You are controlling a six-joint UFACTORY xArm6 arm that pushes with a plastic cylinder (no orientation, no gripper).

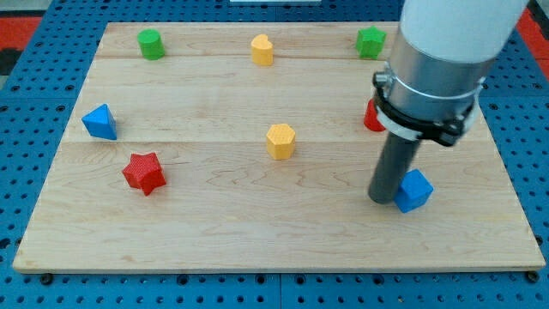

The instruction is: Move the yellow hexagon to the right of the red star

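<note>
- Blue pegboard [26, 129] frames a pale wooden counter [257, 223] made of long planks, photographed from above and slightly to the front.
- Near the counter's middle, a little toward the view's right, the yellow hexagon [280, 141] stands alone, with no other block touching it.
- Well apart from it, toward the view's left and slightly lower, sits the red star [143, 172]; bare wood lies between the two.
- Just above the star, toward the view's left edge, rests a blue triangular block [100, 122].
- Along the view's top run three blocks: a green cylinder-like block [151, 43] at the left, a yellow heart-like block [262, 50] near the centre, and a green star-like block [371, 41] at the right.
- From the view's top right, the arm's white and grey housing [437, 60] looms over the counter, ringed by a black clamp [420, 120].
- Below the clamp the dark rod descends, and my tip [383, 199] meets the counter at the view's lower right, right beside a blue cube-like block [413, 190] on that block's left; whether they actually touch cannot be made out.
- Behind the housing, a red block [372, 116] peeks out at the view's right, its shape mostly hidden.
- My tip stands well to the right of the yellow hexagon and far from the red star.
- No jaws are fitted on this arm, so no spread or pinch can be reported; the rod holds nothing.
</note>
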